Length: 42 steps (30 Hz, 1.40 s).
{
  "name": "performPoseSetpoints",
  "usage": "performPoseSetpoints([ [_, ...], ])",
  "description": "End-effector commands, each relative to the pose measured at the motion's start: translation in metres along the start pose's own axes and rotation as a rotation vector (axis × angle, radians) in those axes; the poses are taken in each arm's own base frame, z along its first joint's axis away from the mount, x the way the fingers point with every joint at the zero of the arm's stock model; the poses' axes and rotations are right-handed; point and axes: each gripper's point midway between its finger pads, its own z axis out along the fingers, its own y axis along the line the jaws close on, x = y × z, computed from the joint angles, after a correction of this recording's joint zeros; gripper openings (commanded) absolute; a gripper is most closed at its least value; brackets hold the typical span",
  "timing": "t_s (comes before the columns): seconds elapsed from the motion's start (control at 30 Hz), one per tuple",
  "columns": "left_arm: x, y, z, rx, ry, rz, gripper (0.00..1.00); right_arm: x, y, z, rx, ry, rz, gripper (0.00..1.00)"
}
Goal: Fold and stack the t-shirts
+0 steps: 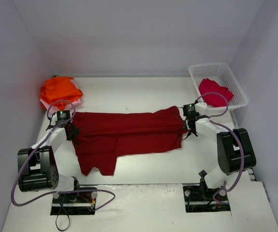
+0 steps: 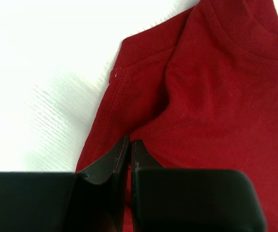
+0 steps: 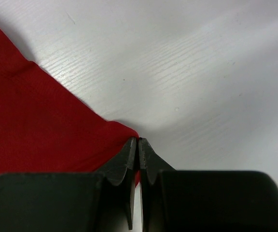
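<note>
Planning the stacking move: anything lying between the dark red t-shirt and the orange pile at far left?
Yes: my left gripper and its purple cable loop are between the large dark red cloth t-shirt and the folded bright orange cloth shirts.

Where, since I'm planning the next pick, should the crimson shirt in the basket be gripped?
Pinch a raised fold of the crimson shirt from straight above: it lies crumpled inside the white basket, whose walls likely block any sideways approach.
</note>
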Motion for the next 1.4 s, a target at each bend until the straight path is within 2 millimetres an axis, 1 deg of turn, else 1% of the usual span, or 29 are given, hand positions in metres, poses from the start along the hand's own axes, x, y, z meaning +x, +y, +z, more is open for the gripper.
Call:
performPoseSetpoints([
  [0.0,-0.034,-0.001,-0.004,-0.011,-0.11,-0.015,0.0,-0.025,-0.008,-0.002,0.065,-0.071,0.011,0.0],
  [0.07,-0.034,0.0,-0.005,-0.014,-0.114,-0.016,0.0,-0.024,-0.007,-0.002,0.062,-0.069,0.01,0.01],
  [0.1,-0.035,-0.001,-0.006,-0.011,-0.12,-0.019,0.0,-0.023,-0.007,-0.002,0.061,-0.066,0.011,0.07],
  [0.13,-0.036,-0.001,-0.008,-0.009,-0.124,-0.021,0.0,-0.023,-0.006,-0.002,0.058,-0.065,0.012,0.27],
  [0.17,-0.035,0.0,-0.009,-0.009,-0.124,-0.024,0.0,-0.022,-0.006,-0.002,0.054,-0.062,0.011,0.41],
  [0.2,-0.037,-0.001,-0.01,-0.003,-0.129,-0.03,0.02,-0.023,-0.004,-0.003,0.047,-0.063,0.014,0.64],
  [0.23,-0.036,-0.002,-0.011,0.009,-0.129,-0.03,0.22,-0.024,-0.003,-0.004,0.043,-0.065,0.016,0.74],
  [0.27,-0.036,-0.003,-0.013,0.018,-0.129,-0.032,0.33,-0.025,-0.002,-0.006,0.035,-0.069,0.017,0.8],
  [0.3,-0.035,-0.005,-0.014,0.027,-0.13,-0.035,0.46,-0.027,0.0,-0.01,0.025,-0.079,0.023,0.9],
  [0.33,-0.036,-0.007,-0.018,0.046,-0.133,-0.041,0.64,-0.028,0.002,-0.012,0.014,-0.081,0.025,0.93],
  [0.4,-0.036,-0.009,-0.023,0.062,-0.138,-0.057,0.72,-0.033,0.009,-0.022,-0.018,-0.104,0.035,0.98],
  [0.43,-0.037,-0.014,-0.029,0.091,-0.142,-0.069,0.77,-0.034,0.011,-0.025,-0.028,-0.107,0.034,0.99],
  [0.47,-0.035,-0.015,-0.031,0.105,-0.139,-0.073,0.77,-0.03,0.01,-0.029,-0.028,-0.096,0.026,0.99],
  [0.5,-0.036,-0.019,-0.037,0.128,-0.147,-0.074,0.78,-0.032,0.016,-0.036,-0.051,-0.107,0.022,0.99],
  [0.67,-0.034,-0.034,-0.061,0.183,-0.157,-0.06,0.78,-0.04,0.035,-0.062,-0.128,-0.138,0.028,1.0],
  [0.8,-0.029,-0.037,-0.073,0.222,-0.141,-0.072,0.78,-0.037,0.052,-0.082,-0.179,-0.146,0.014,1.0],
  [0.83,-0.028,-0.038,-0.075,0.229,-0.137,-0.075,0.78,-0.033,0.061,-0.087,-0.199,-0.145,-0.004,1.0],
  [0.9,-0.023,-0.037,-0.077,0.242,-0.122,-0.077,0.78,-0.028,0.069,-0.093,-0.216,-0.139,-0.013,1.0],
  [0.93,-0.021,-0.037,-0.077,0.245,-0.119,-0.077,0.78,-0.021,0.078,-0.099,-0.238,-0.134,-0.034,1.0],
  [1.0,-0.016,-0.039,-0.077,0.258,-0.112,-0.071,0.78,-0.012,0.088,-0.101,-0.248,-0.121,-0.046,0.99],
  [1.03,-0.014,-0.039,-0.076,0.258,-0.106,-0.069,0.78,-0.005,0.096,-0.106,-0.266,-0.117,-0.064,0.99],
  [1.1,-0.007,-0.04,-0.074,0.251,-0.087,-0.052,0.78,0.007,0.105,-0.105,-0.273,-0.095,-0.081,0.98],
  [1.13,-0.003,-0.043,-0.075,0.255,-0.077,-0.034,0.78,0.012,0.111,-0.106,-0.283,-0.084,-0.079,0.98],
  [1.17,0.004,-0.043,-0.073,0.243,-0.055,-0.022,0.78,0.022,0.118,-0.108,-0.292,-0.071,-0.102,0.97],
  [1.2,0.008,-0.045,-0.073,0.242,-0.043,-0.01,0.78,0.026,0.123,-0.11,-0.3,-0.068,-0.106,0.96],
  [1.23,0.018,-0.052,-0.075,0.25,-0.028,0.023,0.78,0.031,0.126,-0.111,-0.303,-0.058,-0.099,0.96],
  [1.27,0.026,-0.049,-0.073,0.23,-0.005,0.038,0.78,0.039,0.13,-0.115,-0.308,-0.053,-0.117,0.95],
  [1.33,0.039,-0.049,-0.072,0.212,0.02,0.052,0.78,0.043,0.132,-0.116,-0.295,-0.056,-0.106,0.94],
  [1.37,0.044,-0.047,-0.07,0.205,0.032,0.051,0.78,0.05,0.131,-0.118,-0.286,-0.047,-0.118,0.93],
])
